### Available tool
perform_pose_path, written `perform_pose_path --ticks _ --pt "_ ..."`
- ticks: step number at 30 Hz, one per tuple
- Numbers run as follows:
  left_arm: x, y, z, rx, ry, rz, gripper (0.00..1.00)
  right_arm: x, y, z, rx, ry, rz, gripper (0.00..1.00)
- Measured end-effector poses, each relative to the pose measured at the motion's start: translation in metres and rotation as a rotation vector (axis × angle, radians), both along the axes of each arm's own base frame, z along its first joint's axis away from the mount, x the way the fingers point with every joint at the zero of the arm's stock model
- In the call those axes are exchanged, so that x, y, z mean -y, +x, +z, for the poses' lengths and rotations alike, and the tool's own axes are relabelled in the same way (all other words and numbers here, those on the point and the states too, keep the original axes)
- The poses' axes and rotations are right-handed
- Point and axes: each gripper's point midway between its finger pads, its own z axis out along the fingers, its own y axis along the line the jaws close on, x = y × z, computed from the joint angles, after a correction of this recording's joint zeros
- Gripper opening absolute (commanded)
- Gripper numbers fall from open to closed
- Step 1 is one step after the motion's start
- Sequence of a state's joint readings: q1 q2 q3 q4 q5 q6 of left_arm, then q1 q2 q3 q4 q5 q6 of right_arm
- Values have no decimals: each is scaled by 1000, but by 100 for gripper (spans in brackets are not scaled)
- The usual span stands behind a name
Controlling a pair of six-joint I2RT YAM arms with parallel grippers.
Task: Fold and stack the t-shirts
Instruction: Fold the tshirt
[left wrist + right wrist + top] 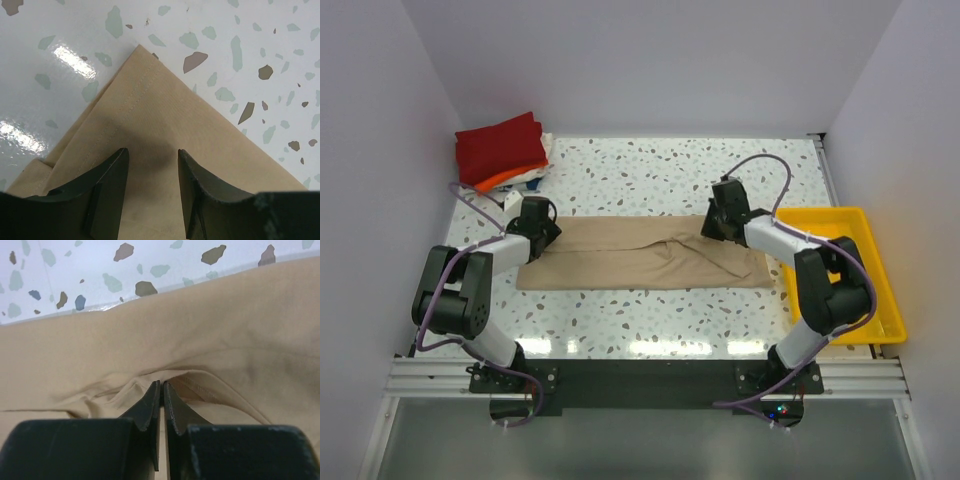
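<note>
right claw (161, 385): jaws together, tips nipping a raised fold (210, 380) of the tan t-shirt (640, 262), right of its middle, toward the far edge.
left claw (152, 152): jaws apart and holding nothing; poised over the shirt's left end with cloth showing between the tips. Can't tell if they touch it.
counter (650, 170): glossy speckled top. Judgement: cloth will slide on it readily, so dragging is easy but a fold may creep.
tan t-shirt, position: lying as a long strip running left to right across the middle of the counter, between the two arms; flat apart from creases near the right claw.
tan t-shirt, handling: judged light, limp, not fragile; it sags from any single hold and needs two holds to carry a straight edge.
yellow tray (830, 212): right edge of the counter, just beside the shirt's right end.
stack: dark red t-shirt (500, 148) on top of the orange t-shirt (498, 181) and the white t-shirt (528, 180), far left corner, apart from the strip.
hem corner (142, 65): double-stitched and layered. Judgement: best left-hand hold, stiffer than single cloth.
raised fold, grip: shallow bite. Risk: it may slip out on lifting.
</note>
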State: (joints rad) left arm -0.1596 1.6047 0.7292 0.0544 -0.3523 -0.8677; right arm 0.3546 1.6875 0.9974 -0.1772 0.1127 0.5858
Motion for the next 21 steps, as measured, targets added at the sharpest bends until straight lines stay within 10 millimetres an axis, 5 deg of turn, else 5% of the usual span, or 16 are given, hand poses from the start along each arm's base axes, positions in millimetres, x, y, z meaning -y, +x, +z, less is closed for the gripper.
perform_pose_path --ticks 8,21 --pt "0 0 0 -1 0 0 48 -8 -26 30 68 71 35 4" --pt "0 0 0 0 0 -1 47 -57 -83 16 41 105 180 6"
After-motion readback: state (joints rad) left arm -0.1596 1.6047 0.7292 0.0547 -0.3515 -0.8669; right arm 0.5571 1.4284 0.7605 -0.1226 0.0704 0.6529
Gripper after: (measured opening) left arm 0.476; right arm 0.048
